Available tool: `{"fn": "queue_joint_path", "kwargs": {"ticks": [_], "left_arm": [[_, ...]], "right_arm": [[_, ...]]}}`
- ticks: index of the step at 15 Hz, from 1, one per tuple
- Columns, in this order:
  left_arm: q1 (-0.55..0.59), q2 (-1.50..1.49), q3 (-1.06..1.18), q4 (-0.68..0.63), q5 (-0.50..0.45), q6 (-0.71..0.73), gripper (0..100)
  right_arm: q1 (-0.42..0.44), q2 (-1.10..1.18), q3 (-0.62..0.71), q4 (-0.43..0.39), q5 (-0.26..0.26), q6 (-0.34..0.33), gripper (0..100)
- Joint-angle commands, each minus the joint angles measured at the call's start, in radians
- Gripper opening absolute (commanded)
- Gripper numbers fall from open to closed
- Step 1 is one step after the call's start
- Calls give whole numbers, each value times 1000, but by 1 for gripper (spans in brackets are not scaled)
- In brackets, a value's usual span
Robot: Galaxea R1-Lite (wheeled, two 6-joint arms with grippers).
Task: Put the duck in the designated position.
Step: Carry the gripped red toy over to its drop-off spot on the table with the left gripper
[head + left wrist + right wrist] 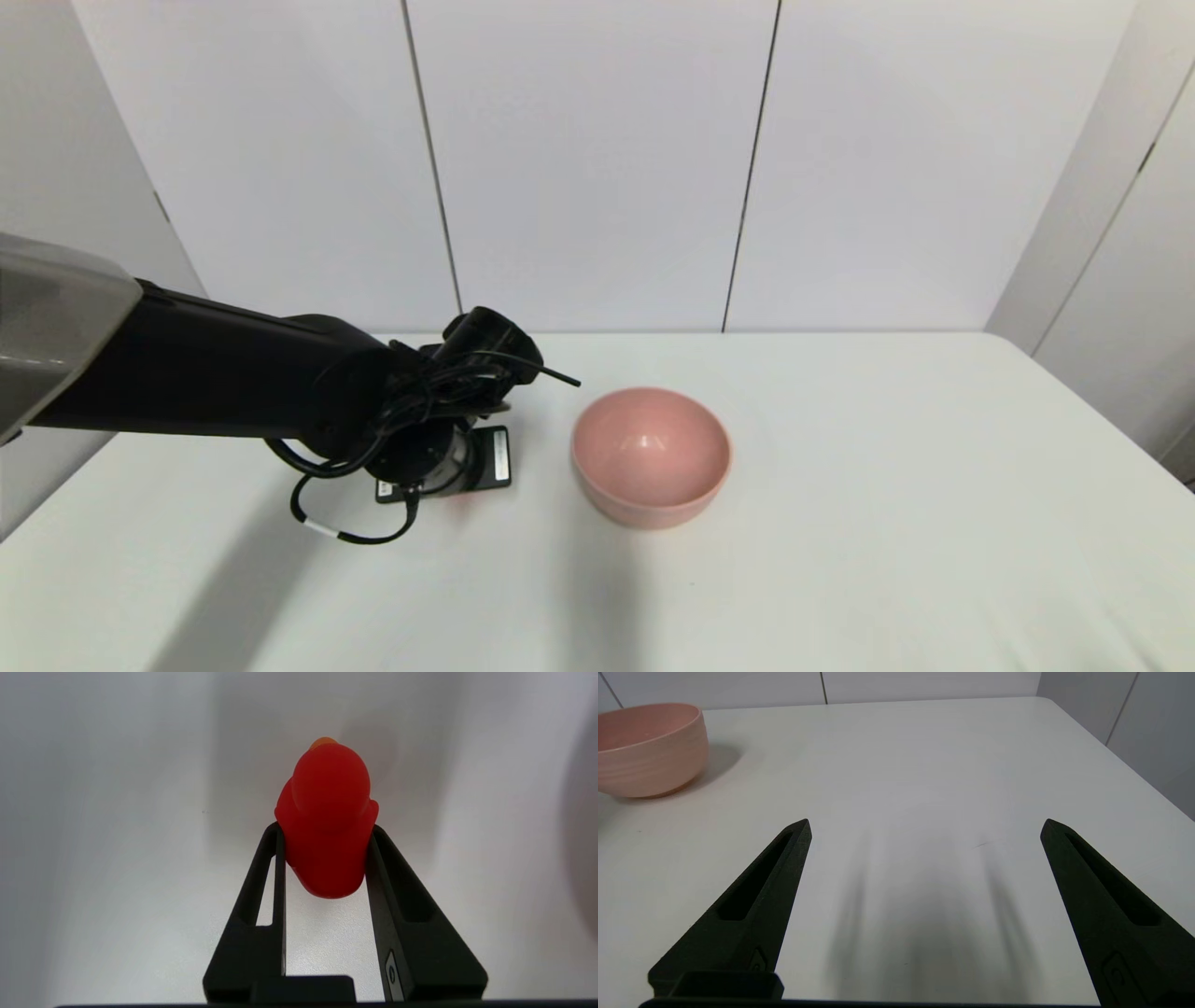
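The right claw waited nearest, fingers spread wide over bare desk. Farther left, the left claw pinched the red duck by its flanks, low over the desk beside the pink bowl. The glossy, rounded body might squirt free. Its beak pointed away from the wrist, long axis along the fingers.

Head camera overlooks the table; right wrist camera, low, shares its pink bowl.
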State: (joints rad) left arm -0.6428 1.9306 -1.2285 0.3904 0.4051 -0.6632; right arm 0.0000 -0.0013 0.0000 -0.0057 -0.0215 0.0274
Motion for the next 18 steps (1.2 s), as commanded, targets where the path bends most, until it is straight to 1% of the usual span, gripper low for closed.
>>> {"fn": "queue_joint_path", "kwargs": {"ticks": [1, 7, 11, 18], "left_arm": [[0, 18, 0, -19, 31, -6, 0], [-6, 41, 3, -88, 46, -15, 0], [-6, 53, 1, -88, 70, -18, 0], [-6, 51, -2, -88, 73, -18, 0]], "right_arm": [[0, 1, 0, 0, 0, 0, 100], [0, 1, 0, 0, 0, 0, 100], [0, 1, 0, 0, 0, 0, 100], [0, 1, 0, 0, 0, 0, 100]]}}
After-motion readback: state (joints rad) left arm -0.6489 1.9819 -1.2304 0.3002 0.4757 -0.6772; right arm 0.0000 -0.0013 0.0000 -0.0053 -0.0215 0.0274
